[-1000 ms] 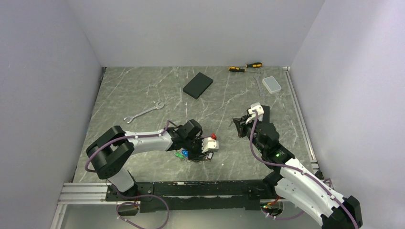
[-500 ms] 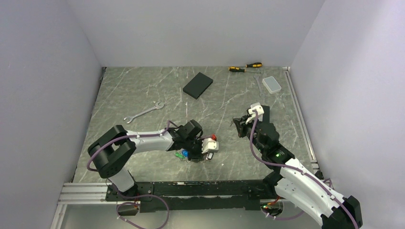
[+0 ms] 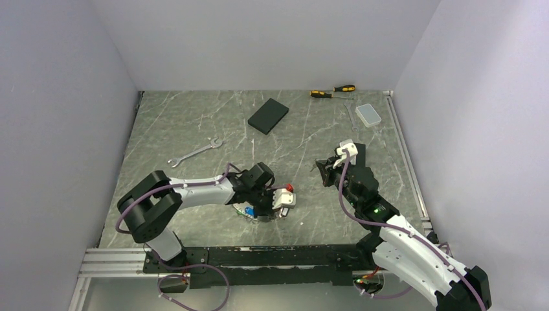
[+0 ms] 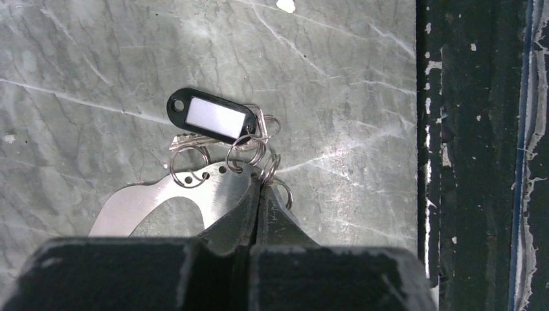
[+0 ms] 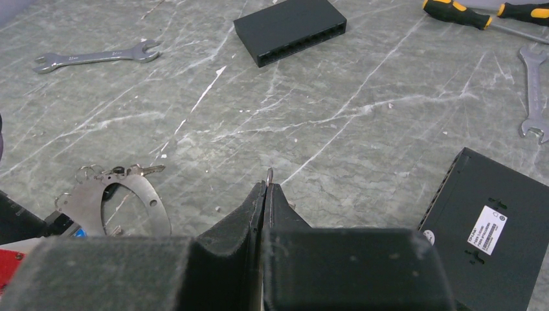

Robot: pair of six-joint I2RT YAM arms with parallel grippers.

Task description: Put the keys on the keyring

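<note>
Top: left gripper [image 3: 259,208] low over keys [image 3: 244,209] near front edge; right gripper [image 3: 322,168] well apart.

Left wrist: jaws pinched shut on keyring [image 4: 149,201] rim; black tag [image 4: 217,117] beside it, rings [image 4: 188,166] look threaded through its holes. Partly done.

Right wrist: jaws clamped on small ring [image 5: 269,174], away from keyring; looks left to thread.

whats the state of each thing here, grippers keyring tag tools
keyring: lying flat, pinched at one end
left gripper: shut on keyring
right gripper: shut on small ring
black tag: lying flat, label up
wrench: lying flat, untouched
screwdrivers: lying flat, untouched
</note>
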